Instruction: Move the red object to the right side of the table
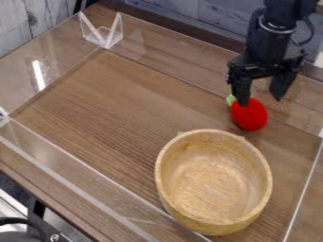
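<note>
This looks like a robotics lab test bench rather than a home or kitchen. The brown wood-grain surface (113,104) is fenced by clear acrylic walls (51,156) along its edges, with a small clear bracket (101,31) at the upper left of the frame. A black robot arm (270,38) reaches down at the upper right, over a toy-like setup.
</note>
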### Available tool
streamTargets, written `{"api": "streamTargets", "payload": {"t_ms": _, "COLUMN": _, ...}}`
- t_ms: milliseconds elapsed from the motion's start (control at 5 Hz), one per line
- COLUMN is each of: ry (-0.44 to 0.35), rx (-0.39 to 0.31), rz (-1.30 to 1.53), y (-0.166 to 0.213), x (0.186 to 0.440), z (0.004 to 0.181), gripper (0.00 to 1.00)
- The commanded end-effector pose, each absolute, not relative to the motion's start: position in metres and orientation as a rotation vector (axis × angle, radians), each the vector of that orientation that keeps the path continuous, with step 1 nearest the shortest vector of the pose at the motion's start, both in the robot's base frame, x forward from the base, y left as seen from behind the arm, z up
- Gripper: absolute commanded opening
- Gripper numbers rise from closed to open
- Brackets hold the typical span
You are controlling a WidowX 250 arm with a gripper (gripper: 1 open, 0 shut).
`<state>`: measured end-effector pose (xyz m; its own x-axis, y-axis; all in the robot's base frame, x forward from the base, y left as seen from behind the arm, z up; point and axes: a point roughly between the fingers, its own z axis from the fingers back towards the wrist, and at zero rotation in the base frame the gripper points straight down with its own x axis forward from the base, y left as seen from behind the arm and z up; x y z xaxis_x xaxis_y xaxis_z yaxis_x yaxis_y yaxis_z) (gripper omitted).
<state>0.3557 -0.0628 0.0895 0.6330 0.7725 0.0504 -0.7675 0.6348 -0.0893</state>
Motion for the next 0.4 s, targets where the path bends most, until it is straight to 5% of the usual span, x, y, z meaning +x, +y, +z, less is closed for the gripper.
{"api": "streamTargets", "payload": {"t_ms": 0, "ry": -0.167, "rx": -0.127, "rz": 0.877, "y": -0.051, "x": 0.362, "z": 0.124, "gripper": 1.00}}
{"api": "streamTargets", "payload": {"t_ms": 200, "ry": -0.175, "rx": -0.130, "rz": 0.876, "y": -0.041, "x": 0.361, "z": 0.128, "gripper": 1.00}}
